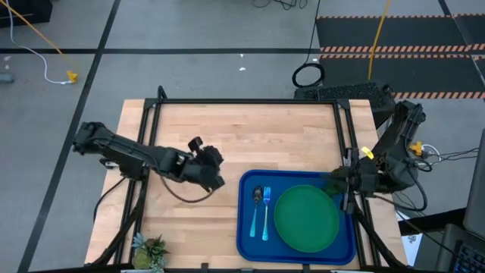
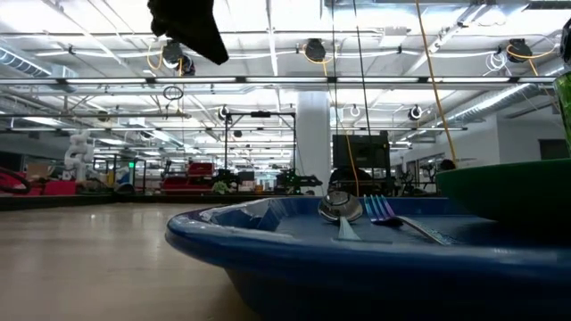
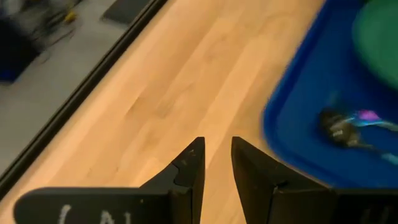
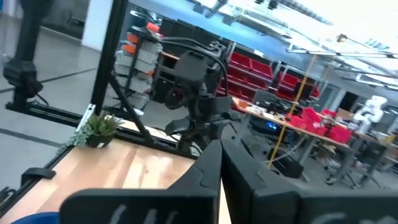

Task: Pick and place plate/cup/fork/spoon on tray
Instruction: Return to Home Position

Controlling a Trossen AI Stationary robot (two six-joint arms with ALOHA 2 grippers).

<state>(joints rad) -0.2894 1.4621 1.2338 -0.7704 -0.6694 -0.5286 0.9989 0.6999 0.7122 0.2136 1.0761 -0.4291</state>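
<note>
Tray (image 1: 246,227) holding plate (image 1: 306,218), spoon (image 1: 257,205), fork (image 1: 267,212), cup unseen.

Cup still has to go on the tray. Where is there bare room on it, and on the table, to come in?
The tray is crowded: spoon and fork fill its left strip, the plate the rest; only corners are bare. The table is bare across its far half, and between the potted plant and the tray.

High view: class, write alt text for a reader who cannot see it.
A blue tray on a wooden table holds a green plate, spoon and fork. The left end effector hovers beside it; the right arm waits at the table's right edge.
</note>
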